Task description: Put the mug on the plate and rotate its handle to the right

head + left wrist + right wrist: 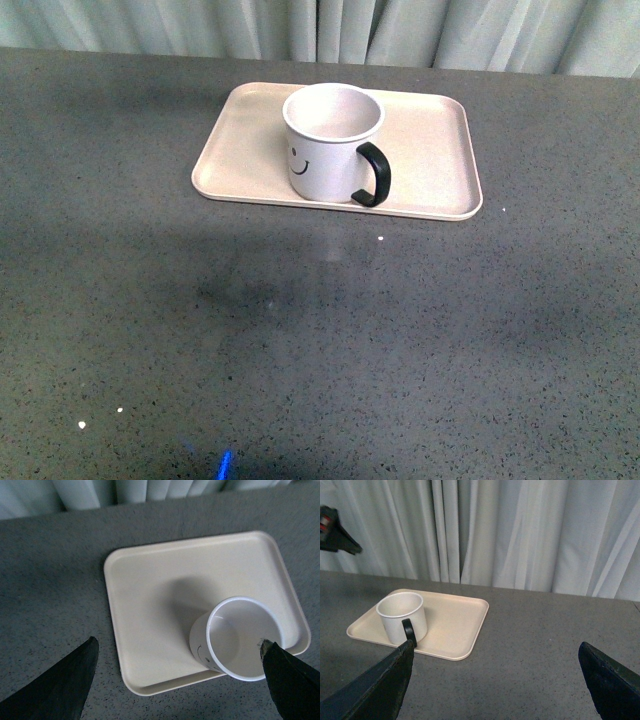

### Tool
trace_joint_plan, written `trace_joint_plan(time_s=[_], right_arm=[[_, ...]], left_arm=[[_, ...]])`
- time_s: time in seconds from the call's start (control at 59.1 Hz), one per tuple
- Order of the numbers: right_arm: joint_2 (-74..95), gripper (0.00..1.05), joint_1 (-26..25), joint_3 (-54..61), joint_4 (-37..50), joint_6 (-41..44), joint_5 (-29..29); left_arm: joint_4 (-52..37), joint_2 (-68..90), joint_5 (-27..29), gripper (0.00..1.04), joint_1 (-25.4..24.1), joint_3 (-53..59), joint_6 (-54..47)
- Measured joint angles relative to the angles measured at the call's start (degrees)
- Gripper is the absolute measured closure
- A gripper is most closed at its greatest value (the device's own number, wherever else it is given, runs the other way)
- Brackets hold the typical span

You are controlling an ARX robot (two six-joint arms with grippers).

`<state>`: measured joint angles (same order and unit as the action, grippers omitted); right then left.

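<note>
The white mug [330, 140] stands upright on the pale pink-beige plate [430, 170], near its front edge. Its smiley face shows at the front left and its black handle [374, 175] points front-right. No gripper shows in the front view. In the left wrist view my open left gripper [180, 680] hovers above the plate [150, 605], the mug [235, 637] just inside its right finger; the handle is hidden there. In the right wrist view my open right gripper [495, 680] is over bare table, right of the plate [455, 625] and mug [402, 617], whose handle [409, 630] faces the camera.
The grey speckled table [320, 340] stretches in front of the plate. Pale curtains [400, 30] hang behind the table's far edge. Part of the other arm [332, 530] shows high at one side of the right wrist view.
</note>
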<state>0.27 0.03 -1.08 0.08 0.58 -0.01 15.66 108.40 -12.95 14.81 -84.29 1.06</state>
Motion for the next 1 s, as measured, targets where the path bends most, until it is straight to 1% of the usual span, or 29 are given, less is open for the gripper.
trace_joint_plan(time_s=[0.034,0.068,0.085,0.102,0.118,0.135,0.169,0.186,0.203,0.254,0.355,0.389,0.406,0.508,0.524,0.558,0.575,0.66,0.761,0.998], right_arm=[[0.00,0.09,0.00,0.00,0.00,0.00,0.02],[0.00,0.09,0.00,0.00,0.00,0.00,0.00],[0.00,0.09,0.00,0.00,0.00,0.00,0.02],[0.00,0.09,0.00,0.00,0.00,0.00,0.02],[0.00,0.09,0.00,0.00,0.00,0.00,-0.07],[0.00,0.09,0.00,0.00,0.00,0.02,-0.07],[0.00,0.09,0.00,0.00,0.00,0.00,-0.04],[0.00,0.09,0.00,0.00,0.00,0.00,-0.02],[0.00,0.09,0.00,0.00,0.00,0.00,-0.02],[0.00,0.09,0.00,0.00,0.00,0.00,0.04],[0.00,0.09,0.00,0.00,0.00,0.00,0.02],[0.00,0.09,0.00,0.00,0.00,0.00,0.02],[0.00,0.09,0.00,0.00,0.00,0.00,0.02],[0.00,0.09,0.00,0.00,0.00,0.00,-0.02],[0.00,0.09,0.00,0.00,0.00,0.00,-0.02],[0.00,0.09,0.00,0.00,0.00,0.00,0.00],[0.00,0.09,0.00,0.00,0.00,0.00,0.00],[0.00,0.09,0.00,0.00,0.00,0.00,0.09],[0.00,0.09,0.00,0.00,0.00,0.00,0.04],[0.00,0.09,0.00,0.00,0.00,0.00,0.02]], left_arm=[[-1.90,-2.84,-0.81,0.09,-0.83,2.89,0.63],[-7.63,-5.90,2.99,0.13,-1.01,7.23,0.50],[-13.97,-8.11,7.39,0.16,-1.14,10.88,0.26],[-17.16,-9.14,9.66,0.18,-1.16,12.74,0.20],[-23.61,-11.26,13.53,0.21,-1.38,16.52,0.07],[-26.69,-12.33,14.40,0.23,-1.55,18.40,0.04],[-37.68,-16.92,20.06,0.30,-2.32,26.25,-0.20],[-39.95,-18.08,20.76,0.32,-2.56,28.13,-0.20],[-46.29,-21.86,21.68,0.38,-3.56,33.88,-0.28],[-54.38,-29.62,20.79,0.48,-5.99,43.95,-0.35],[-55.58,-41.62,18.69,0.64,-9.09,56.26,-0.37],[-55.58,-45.48,18.34,0.72,-9.75,60.54,-0.37],[-55.58,-46.18,18.29,0.73,-9.88,61.40,-0.37],[-55.80,-50.80,17.18,0.93,-10.69,67.52,-0.39],[-55.80,-51.08,17.07,0.95,-10.75,67.84,-0.42],[-55.80,-52.41,15.23,1.04,-11.85,69.33,-0.33],[-55.80,-53.29,13.51,1.03,-12.87,70.10,-0.66],[-55.78,-56.06,13.14,1.03,-14.36,72.30,-0.66],[-55.06,-59.30,12.96,1.03,-14.56,74.53,-0.72],[-49.96,-68.94,12.94,1.03,-14.64,79.36,-0.74]])
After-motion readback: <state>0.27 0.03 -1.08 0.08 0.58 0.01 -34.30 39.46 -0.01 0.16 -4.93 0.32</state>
